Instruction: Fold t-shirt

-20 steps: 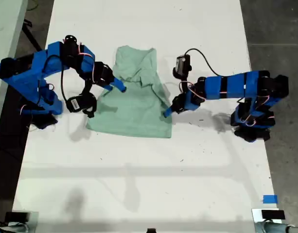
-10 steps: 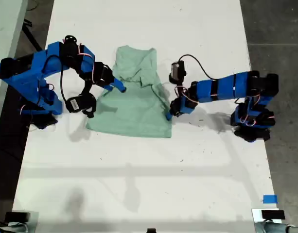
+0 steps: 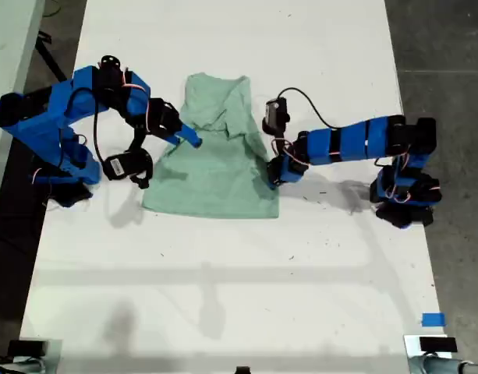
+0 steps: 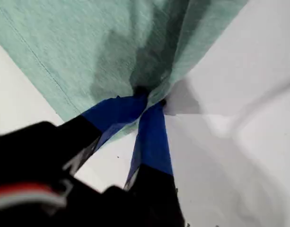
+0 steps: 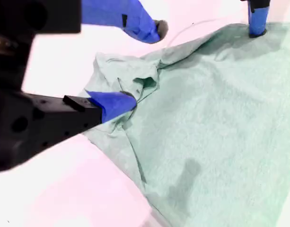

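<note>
On the white bench [image 3: 223, 296] the t-shirt [image 3: 215, 167] lies between both arms, my first claw [image 4: 147, 101] pinching its edge at the exterior view's right, my second claw [image 5: 140, 66] spread wide over the opposite bunched sleeve.

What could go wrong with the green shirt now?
1. My first gripper pinches only the very edge of the t-shirt, so the cloth might slip out when I pull.
2. My second gripper is open, with one finger on a bunched-up bit. That bunch may drag along and make the fold lumpy.
</note>
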Tool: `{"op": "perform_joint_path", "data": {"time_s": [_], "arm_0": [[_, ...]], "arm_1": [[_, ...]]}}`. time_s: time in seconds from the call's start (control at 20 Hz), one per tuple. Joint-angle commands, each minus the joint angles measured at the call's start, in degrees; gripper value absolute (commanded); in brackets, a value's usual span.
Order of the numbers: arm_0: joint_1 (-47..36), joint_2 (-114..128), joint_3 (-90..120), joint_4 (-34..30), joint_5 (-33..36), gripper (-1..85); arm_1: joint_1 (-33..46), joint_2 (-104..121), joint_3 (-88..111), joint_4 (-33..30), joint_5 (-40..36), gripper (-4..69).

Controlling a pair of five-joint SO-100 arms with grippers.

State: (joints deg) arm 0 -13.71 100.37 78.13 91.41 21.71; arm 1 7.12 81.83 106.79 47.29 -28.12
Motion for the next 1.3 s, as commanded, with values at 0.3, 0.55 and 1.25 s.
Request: {"op": "perform_joint_path", "data": {"time_s": [0.3, 0.55, 1.25], "arm_0": [[-0.2, 2.9, -0.2, -0.1, 0.7, 23.1], [-0.3, 3.3, 0.3, -0.3, 0.9, 23.1], [-0.8, 6.6, 4.0, -1.1, 0.6, 23.1]], "arm_1": [[-0.4, -1.9, -16.1, 18.0, 2.0, -1.1], [-3.1, -0.4, -20.6, 31.6, 5.3, -1.1], [-5.3, -18.5, -60.7, 37.8, 11.9, -1.1]]}}
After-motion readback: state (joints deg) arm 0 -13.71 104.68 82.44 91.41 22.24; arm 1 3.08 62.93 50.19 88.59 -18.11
